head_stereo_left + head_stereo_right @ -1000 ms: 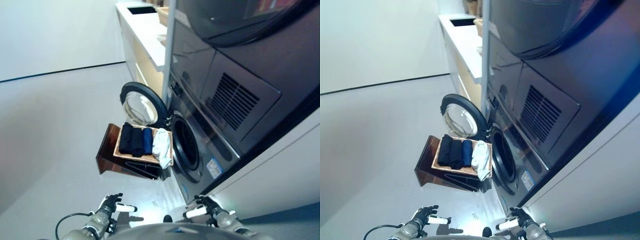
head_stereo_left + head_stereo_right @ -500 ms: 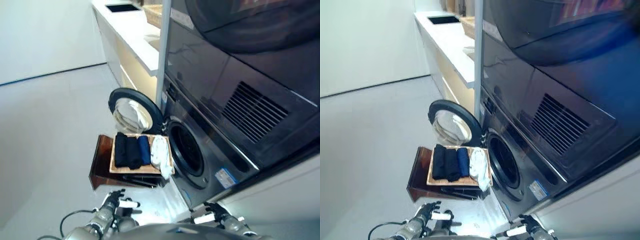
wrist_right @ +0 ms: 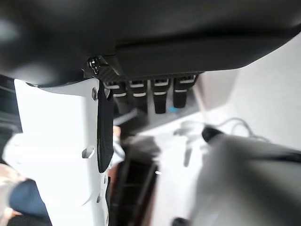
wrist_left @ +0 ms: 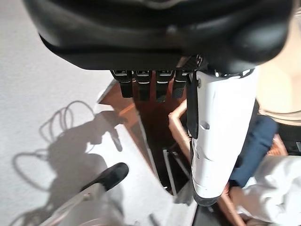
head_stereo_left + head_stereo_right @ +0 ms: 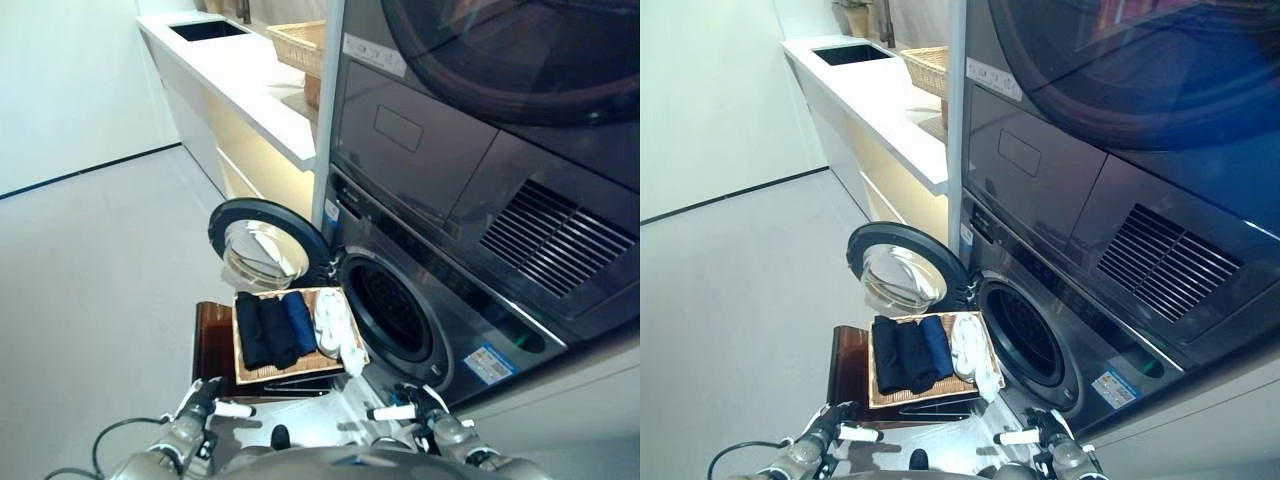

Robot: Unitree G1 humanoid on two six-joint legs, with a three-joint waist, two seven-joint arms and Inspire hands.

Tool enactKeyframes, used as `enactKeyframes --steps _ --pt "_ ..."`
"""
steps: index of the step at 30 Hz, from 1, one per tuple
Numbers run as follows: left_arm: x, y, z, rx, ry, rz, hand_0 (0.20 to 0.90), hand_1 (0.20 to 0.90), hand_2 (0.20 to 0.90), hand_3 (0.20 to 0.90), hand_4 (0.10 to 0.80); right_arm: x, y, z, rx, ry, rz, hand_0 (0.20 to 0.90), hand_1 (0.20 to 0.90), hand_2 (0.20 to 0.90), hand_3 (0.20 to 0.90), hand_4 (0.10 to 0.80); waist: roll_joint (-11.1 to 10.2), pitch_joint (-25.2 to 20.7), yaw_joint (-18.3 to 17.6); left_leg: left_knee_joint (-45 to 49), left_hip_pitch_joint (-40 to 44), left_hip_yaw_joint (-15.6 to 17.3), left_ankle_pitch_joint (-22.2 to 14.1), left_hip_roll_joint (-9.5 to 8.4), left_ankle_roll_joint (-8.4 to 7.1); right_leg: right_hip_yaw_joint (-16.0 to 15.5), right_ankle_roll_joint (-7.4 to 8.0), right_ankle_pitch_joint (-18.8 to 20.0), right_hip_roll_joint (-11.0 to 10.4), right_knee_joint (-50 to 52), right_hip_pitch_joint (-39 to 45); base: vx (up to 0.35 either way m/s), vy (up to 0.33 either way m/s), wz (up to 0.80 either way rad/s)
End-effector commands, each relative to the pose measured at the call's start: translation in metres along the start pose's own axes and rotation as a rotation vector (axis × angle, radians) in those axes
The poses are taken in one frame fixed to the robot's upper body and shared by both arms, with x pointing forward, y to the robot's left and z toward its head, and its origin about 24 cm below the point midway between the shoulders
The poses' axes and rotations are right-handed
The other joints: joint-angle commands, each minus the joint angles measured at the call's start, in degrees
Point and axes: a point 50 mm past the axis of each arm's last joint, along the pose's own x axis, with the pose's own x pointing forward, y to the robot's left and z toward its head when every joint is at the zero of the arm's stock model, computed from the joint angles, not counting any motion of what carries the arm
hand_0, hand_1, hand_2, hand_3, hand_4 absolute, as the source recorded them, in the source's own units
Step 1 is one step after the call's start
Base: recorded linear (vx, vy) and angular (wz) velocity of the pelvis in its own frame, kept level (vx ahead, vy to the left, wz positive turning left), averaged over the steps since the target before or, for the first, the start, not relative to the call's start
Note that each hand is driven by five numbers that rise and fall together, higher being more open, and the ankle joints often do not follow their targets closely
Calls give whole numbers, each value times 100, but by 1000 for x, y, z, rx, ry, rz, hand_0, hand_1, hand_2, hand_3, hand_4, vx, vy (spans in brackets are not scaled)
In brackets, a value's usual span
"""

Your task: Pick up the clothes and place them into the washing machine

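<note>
Hands, left (image 5: 205, 402) and right (image 5: 415, 408), hang relaxed and empty; view has levelled on basket (image 5: 246, 372) beside washer (image 5: 395, 312), nothing lifted.

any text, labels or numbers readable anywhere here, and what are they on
No text can be read in any view.
White strip label on the upper machine's front panel: print too small to read.
Sticker on the washing machine front, right of the open drum: blue and white, illegible.
Small label by the door hinge: illegible.
Laundry basket, clothes and counter: no print visible.
</note>
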Motion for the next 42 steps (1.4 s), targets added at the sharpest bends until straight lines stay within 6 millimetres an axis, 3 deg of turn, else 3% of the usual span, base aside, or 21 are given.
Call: enactKeyframes --steps 1,2,9,12,16,18,21,22,26,30,34,42 --pt "5 17 29 -31 -104 59 900 900 900 900 800 4 -27 36 42 -112 -96 900 900 900 900 800 -37 -25 34 191 95 -162 -638 215 -640 66 -212 648 171 -613 480 232 13 40" --pt "4 11 22 -68 -84 52 900 900 900 900 800 4 -30 37 81 -114 -110 900 900 900 900 800 -72 -194 133 14 130 -129 -667 132 -670 -310 -100 795 16 -901 667 162 11 25" --pt "3 5 25 -75 -109 44 900 900 900 900 800 6 -33 56 112 -160 -121 900 900 900 900 800 -30 -293 279 14 -124 -295 -631 158 -787 -520 -75 751 -12 -1323 866 97 -12 27" --pt "4 8 31 -99 -125 63 900 900 900 900 800 7 -37 75 117 -205 -139 900 900 900 900 800 25 -190 335 14 -347 -372 -580 152 -803 -568 -81 734 -19 -1303 737 -54 -8 15" --pt "5 14 51 -135 -197 99 900 900 900 900 800 3 -51 121 134 -330 -181 900 900 900 900 800 131 175 427 114 -928 -443 -442 126 -798 -564 -127 758 -44 -1179 228 -216 -2 5" --pt "5 19 70 -158 -260 124 900 900 900 900 800 -3 -63 159 140 -429 -226 900 900 900 900 800 175 557 475 679 -1612 -505 -470 89 -769 -498 -196 796 -121 -881 -328 -315 -9 3" --pt "4 19 78 -157 -294 129 900 900 900 900 800 -7 -74 172 138 -445 -271 900 900 900 900 800 223 660 537 971 -1972 -508 -528 75 -750 -467 -218 782 -167 -685 -607 -118 27 9" --pt "3 24 82 -173 -322 145 900 900 900 900 800 -11 -85 186 146 -475 -312 900 900 900 900 800 254 752 590 1139 -2248 -531 -548 43 -732 -436 -236 777 -179 -529 -843 -59 27 4" --pt "1 36 94 -219 -389 185 900 900 900 900 800 -20 -100 207 139 -515 -381 900 900 900 900 800 287 839 696 1252 -2605 -545 -535 17 -735 -442 -254 744 -189 -355 -1172 -63 32 -1" --pt "-10 52 113 -316 -533 240 900 900 900 900 800 -39 -132 238 169 -567 -517 900 900 900 900 800 366 987 896 1339 -3010 -555 -497 26 -774 -505 -264 708 -217 -232 -1523 -28 22 8" --pt "-19 52 125 -308 -630 230 900 900 900 900 800 -53 -151 254 144 -568 -607 900 900 900 900 800 437 1058 1047 1331 -3207 -564 -472 9 -771 -472 -264 710 -247 -234 -1679 20 39 7" --pt "-26 46 150 -258 -714 230 900 900 900 900 800 -67 -166 269 105 -578 -716 900 900 900 900 800 542 1199 1193 1374 -3514 -612 -603 -39 -803 -488 -223 590 -261 -225 -1852 55 20 3"
